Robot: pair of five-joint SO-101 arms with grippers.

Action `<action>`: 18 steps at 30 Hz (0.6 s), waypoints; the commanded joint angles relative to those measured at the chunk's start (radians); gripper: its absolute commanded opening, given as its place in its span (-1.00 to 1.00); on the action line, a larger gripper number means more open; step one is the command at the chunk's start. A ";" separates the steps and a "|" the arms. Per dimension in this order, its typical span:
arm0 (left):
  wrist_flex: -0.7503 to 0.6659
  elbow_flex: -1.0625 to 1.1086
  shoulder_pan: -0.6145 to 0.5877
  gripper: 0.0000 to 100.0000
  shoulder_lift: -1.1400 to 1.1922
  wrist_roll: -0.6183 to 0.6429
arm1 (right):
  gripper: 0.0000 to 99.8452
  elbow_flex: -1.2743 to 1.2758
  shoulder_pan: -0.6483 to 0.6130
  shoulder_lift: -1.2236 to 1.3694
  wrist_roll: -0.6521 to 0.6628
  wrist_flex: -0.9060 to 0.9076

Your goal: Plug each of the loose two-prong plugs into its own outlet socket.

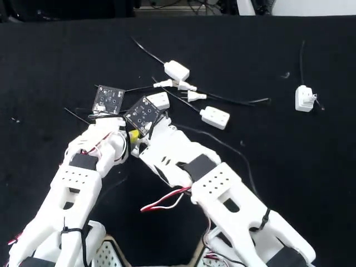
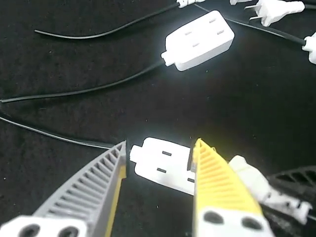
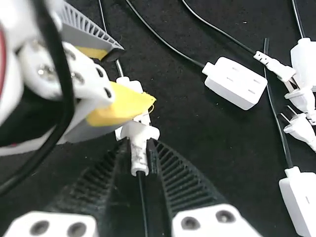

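Overhead, the left arm (image 1: 83,167) and right arm (image 1: 189,161) stood tip to tip on the black table (image 1: 50,50), their ends just beside each other. Beyond them lay a spare socket (image 1: 160,100) and three loose plugs (image 1: 189,87), with more sockets farther across the cloth. In the left wrist view, the left gripper (image 2: 160,145) was closed over the socket (image 2: 158,165), with its grey finger (image 2: 98,187) at the cord end and its yellow finger (image 2: 217,187) across the other end. The plug (image 2: 247,175) sat just beside the yellow finger at that end. Whether its prongs were in the slots could not be told, as the finger hid the joint. In the right wrist view, the right gripper (image 3: 139,147) was clamped on the plug, with a black finger on either side of its body and the cord running back between them. The plug's front seemed to touch the socket under the yellow finger. The spare socket lay near, apart from both grippers.
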 commanded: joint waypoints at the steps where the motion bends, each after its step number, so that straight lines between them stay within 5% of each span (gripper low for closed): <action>1: -0.011 -0.010 0.005 -0.57 -0.012 -0.005 | -0.98 -0.022 -0.005 -0.045 0.002 -0.006; 10: -0.003 0.007 -0.202 -0.57 -0.008 -0.006 | -0.98 -0.153 0.009 -0.038 0.003 0.150; 18: -0.003 0.015 -0.320 -0.57 0.158 0.009 | -0.98 -0.348 -0.031 -0.004 0.230 0.284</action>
